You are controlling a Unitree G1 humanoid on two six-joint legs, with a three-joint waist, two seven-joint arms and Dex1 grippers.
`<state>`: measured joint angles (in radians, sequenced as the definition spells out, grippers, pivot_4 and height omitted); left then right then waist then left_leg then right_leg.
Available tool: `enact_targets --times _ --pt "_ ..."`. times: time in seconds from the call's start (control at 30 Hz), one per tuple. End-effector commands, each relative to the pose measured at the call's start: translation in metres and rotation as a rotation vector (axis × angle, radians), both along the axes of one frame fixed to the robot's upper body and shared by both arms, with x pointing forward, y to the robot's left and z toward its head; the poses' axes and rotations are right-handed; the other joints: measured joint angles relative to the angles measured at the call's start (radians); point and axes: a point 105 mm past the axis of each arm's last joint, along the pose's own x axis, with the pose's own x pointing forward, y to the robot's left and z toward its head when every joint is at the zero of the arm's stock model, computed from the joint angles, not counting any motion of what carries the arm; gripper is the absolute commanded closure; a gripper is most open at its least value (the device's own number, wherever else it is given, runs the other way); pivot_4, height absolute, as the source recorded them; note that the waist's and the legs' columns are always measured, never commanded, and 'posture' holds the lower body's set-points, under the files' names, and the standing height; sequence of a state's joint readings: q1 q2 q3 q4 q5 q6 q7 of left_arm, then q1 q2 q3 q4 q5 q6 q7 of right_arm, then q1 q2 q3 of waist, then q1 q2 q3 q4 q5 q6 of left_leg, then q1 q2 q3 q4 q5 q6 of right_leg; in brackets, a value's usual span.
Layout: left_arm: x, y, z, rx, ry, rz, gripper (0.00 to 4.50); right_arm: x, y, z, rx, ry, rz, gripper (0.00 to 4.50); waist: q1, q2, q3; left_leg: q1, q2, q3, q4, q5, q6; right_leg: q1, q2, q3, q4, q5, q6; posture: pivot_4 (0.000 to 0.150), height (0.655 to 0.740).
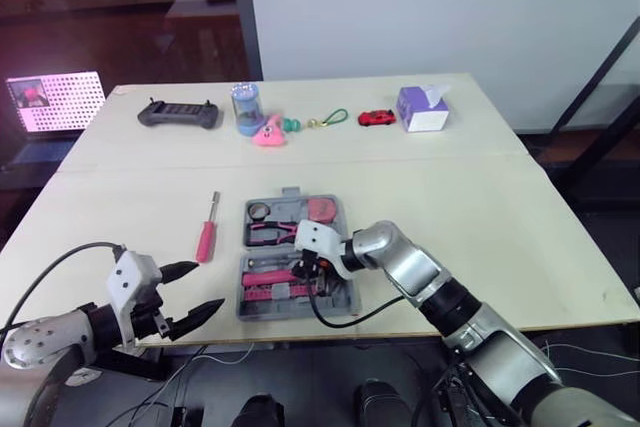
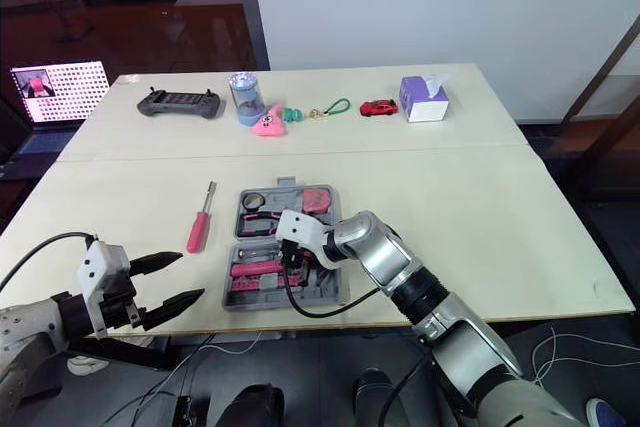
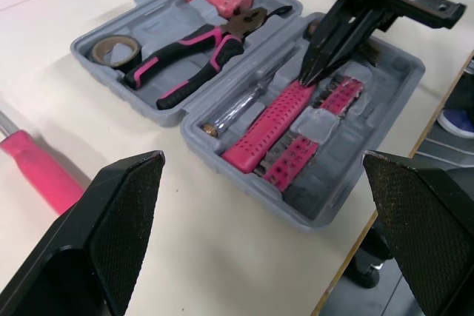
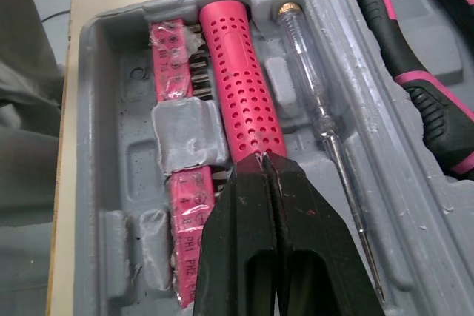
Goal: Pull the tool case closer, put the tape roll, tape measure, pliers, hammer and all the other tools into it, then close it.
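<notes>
The grey tool case (image 1: 352,302) lies open near the table's front edge. Its far half holds the tape roll (image 1: 258,211), the pink-and-black pliers (image 1: 270,234) and the pink tape measure (image 1: 322,209). Its near half holds a pink perforated handle (image 4: 238,86), a pink bit strip (image 4: 174,72) and a clear tester screwdriver (image 4: 315,101). My right gripper (image 4: 264,160) is shut, its tips resting on the end of the pink handle. A pink screwdriver (image 1: 206,237) lies on the table left of the case. My left gripper (image 1: 208,286) hangs open at the front left edge, holding nothing.
Along the far side of the table stand a black controller (image 1: 178,114), a blue jar (image 1: 246,107), a pink toy (image 1: 268,134), a green keychain (image 1: 328,120), a red toy car (image 1: 376,118) and a purple tissue box (image 1: 422,108). A lit screen (image 1: 55,101) stands beyond the table's left corner.
</notes>
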<state>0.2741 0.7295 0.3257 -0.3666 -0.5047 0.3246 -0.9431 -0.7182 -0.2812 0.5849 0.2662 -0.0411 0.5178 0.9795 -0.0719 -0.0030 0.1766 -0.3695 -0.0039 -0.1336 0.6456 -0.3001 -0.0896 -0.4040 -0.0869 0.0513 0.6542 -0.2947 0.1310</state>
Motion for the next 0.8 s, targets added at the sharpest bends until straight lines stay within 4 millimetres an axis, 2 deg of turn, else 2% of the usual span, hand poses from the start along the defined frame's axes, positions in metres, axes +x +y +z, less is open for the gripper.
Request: enact_targets --times 0.03,0.13,0.23,0.3,0.4,0.5,0.57,0.63,0.7,0.73,0.8 --pt "-0.001 -0.004 0.005 0.012 -0.017 -0.026 0.0 -0.009 -0.012 -0.036 -0.119 0.097 -0.034 4.45 0.001 0.0 -0.001 0.001 0.0 0.0 0.0 0.0 0.0 0.001 0.0 0.0 0.0 0.0 0.0 0.15 0.74" --pt "-0.003 -0.003 0.004 0.015 -0.015 -0.025 0.0 -0.01 -0.015 -0.044 -0.153 0.12 -0.056 4.45 0.001 -0.002 -0.002 0.004 0.0 0.0 0.0 0.0 0.0 0.004 0.0 0.0 0.0 0.0 0.0 0.15 0.74" --pt "-0.004 -0.003 0.004 0.015 -0.012 -0.024 0.0 -0.011 -0.017 -0.05 -0.18 0.135 -0.064 4.45 0.001 -0.002 -0.004 0.013 0.0 0.0 -0.004 0.0 0.0 0.011 0.0 0.0 -0.002 0.0 0.0 0.15 0.74" --pt "-0.005 -0.003 0.003 0.014 -0.011 -0.022 0.0 -0.009 -0.013 -0.045 -0.151 0.116 -0.052 4.45 0.001 -0.003 -0.007 0.015 0.0 0.0 -0.005 0.0 0.001 0.013 0.0 0.0 -0.002 -0.001 0.0 0.15 0.74" --pt "-0.006 -0.002 0.003 0.013 -0.01 -0.018 0.0 -0.001 0.003 -0.014 0.006 0.04 -0.023 4.45 0.001 -0.003 -0.008 0.015 0.0 0.0 -0.005 0.0 0.0 0.013 0.0 0.0 -0.002 -0.001 -0.001 0.15 0.74" --pt "-0.005 0.0 0.003 0.008 -0.017 -0.004 0.0 0.008 0.011 0.031 0.228 -0.065 -0.008 4.45 0.002 -0.003 -0.007 0.013 0.0 0.0 -0.005 0.0 0.0 0.011 0.0 0.0 -0.002 -0.001 -0.001 0.15 0.74" --pt "-0.004 0.002 0.003 0.002 -0.021 0.006 0.0 0.011 0.001 0.046 0.271 -0.097 -0.02 4.45 0.003 -0.003 -0.006 0.01 0.0 0.0 -0.005 0.0 0.0 0.008 0.0 0.0 -0.002 -0.001 -0.001 0.15 0.74" --pt "-0.002 0.008 0.002 -0.022 -0.023 0.04 0.0 0.014 -0.02 0.059 0.319 -0.098 -0.043 4.45 0.004 -0.003 -0.006 0.008 0.0 0.0 -0.005 0.0 0.0 0.006 0.0 0.0 -0.002 -0.001 0.0 0.15 0.74" --pt "0.001 0.017 0.001 -0.033 -0.034 0.088 0.0 0.022 -0.044 0.067 0.359 -0.117 -0.115 3.89 0.008 -0.003 -0.006 0.007 0.0 0.0 -0.005 0.0 0.0 0.006 0.0 0.0 -0.003 -0.001 0.0 0.15 0.74" --pt "0.003 0.028 -0.004 -0.021 -0.021 0.142 0.0 0.028 -0.063 0.07 0.377 -0.136 -0.175 3.72 0.013 -0.003 -0.006 0.007 0.0 0.0 -0.005 0.0 0.0 0.006 0.0 0.0 -0.004 -0.001 0.0 0.15 0.74" --pt "0.007 0.048 -0.01 -0.014 -0.025 0.24 0.0 0.034 -0.095 0.071 0.39 -0.157 -0.272 2.77 0.022 -0.003 -0.006 0.006 0.0 0.0 -0.005 0.0 0.0 0.007 0.0 0.0 -0.005 0.0 0.0 0.15 0.74"
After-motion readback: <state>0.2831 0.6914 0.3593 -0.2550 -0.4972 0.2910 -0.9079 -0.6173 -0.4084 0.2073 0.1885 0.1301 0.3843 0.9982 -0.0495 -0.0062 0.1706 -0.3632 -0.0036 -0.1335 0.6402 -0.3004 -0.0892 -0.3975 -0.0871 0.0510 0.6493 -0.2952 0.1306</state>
